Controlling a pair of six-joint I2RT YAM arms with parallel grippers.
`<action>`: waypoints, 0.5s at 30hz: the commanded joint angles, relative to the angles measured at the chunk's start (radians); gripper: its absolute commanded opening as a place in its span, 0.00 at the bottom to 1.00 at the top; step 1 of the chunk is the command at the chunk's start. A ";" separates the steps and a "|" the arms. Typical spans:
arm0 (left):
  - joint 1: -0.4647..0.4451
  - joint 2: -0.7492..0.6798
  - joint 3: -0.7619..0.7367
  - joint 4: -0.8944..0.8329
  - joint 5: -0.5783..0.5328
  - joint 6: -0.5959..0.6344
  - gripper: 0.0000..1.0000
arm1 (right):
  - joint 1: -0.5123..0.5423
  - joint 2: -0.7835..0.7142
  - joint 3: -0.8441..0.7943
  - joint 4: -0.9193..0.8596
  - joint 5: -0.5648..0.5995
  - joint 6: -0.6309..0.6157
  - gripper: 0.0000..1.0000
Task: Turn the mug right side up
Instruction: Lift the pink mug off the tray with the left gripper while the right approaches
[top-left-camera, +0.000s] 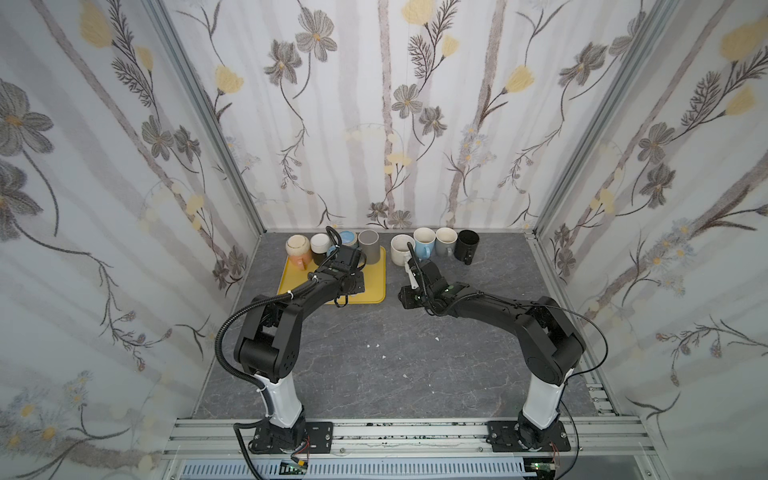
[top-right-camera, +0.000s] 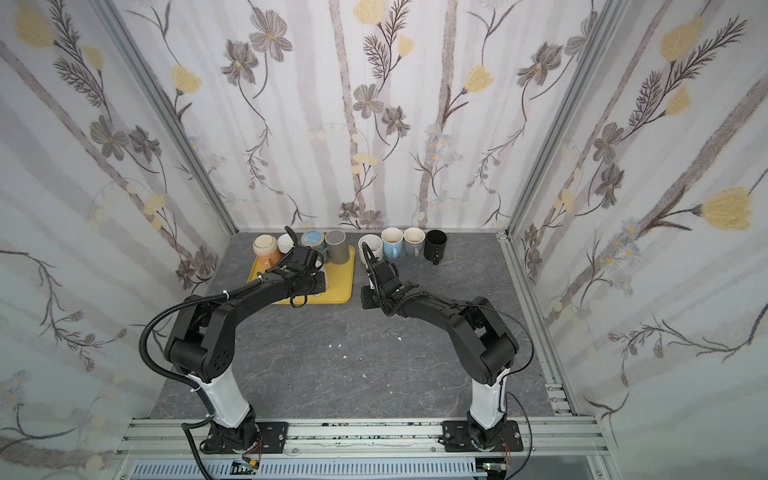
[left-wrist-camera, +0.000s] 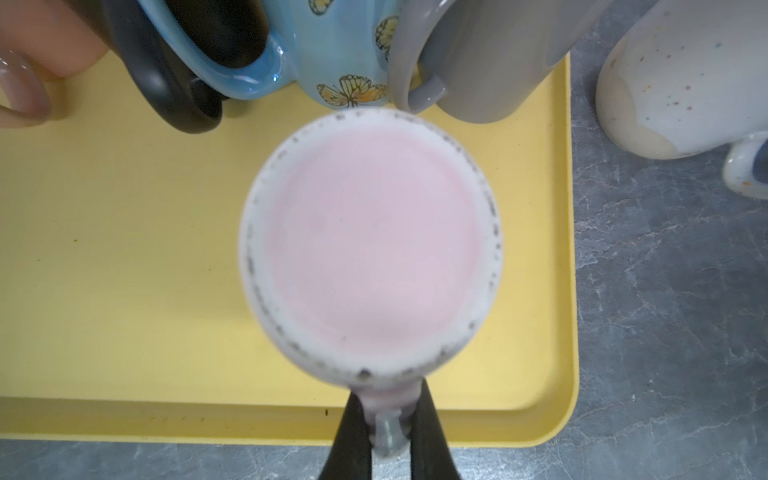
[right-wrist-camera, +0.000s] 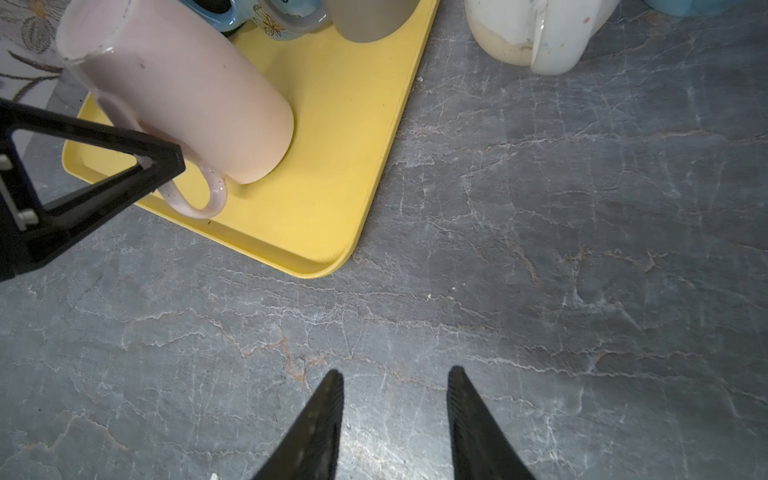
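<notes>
The pink mug (right-wrist-camera: 183, 104) stands upside down on the yellow tray (right-wrist-camera: 332, 174), base up, in the tray's near half, toward the robot from the other mugs. Its handle (right-wrist-camera: 195, 195) points toward the tray's near edge. The left gripper (left-wrist-camera: 388, 424) is clamped on that handle: in the left wrist view both black fingers (left-wrist-camera: 351, 432) press the handle from either side, and the mug's pale pink base (left-wrist-camera: 370, 241) fills the middle of the picture. Along the tray's far edge stand a blue butterfly mug (left-wrist-camera: 345, 54), a grey mug (left-wrist-camera: 490, 54) and a black one (left-wrist-camera: 166, 83); a peach mug (top-left-camera: 297, 249) sits at the tray's far left corner in a top view. The right gripper (right-wrist-camera: 395, 424) hangs over the bare grey table (right-wrist-camera: 540, 249), off the tray's right side, its jaws partly apart and holding nothing. Beyond the tray's right edge, a speckled white mug (right-wrist-camera: 532, 37) stands upright on the table, first of a row with a light blue mug (top-left-camera: 423, 245), a white-grey mug (top-left-camera: 446, 243) and a black mug (top-left-camera: 466, 245).
</notes>
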 joint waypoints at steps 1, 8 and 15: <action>-0.001 -0.041 -0.024 0.065 -0.022 0.025 0.00 | 0.002 -0.021 -0.008 0.033 -0.006 0.024 0.42; -0.001 -0.132 -0.092 0.160 0.082 0.024 0.00 | 0.001 -0.075 -0.066 0.113 -0.018 0.083 0.42; 0.000 -0.272 -0.191 0.278 0.175 0.003 0.00 | 0.001 -0.122 -0.118 0.225 -0.049 0.174 0.42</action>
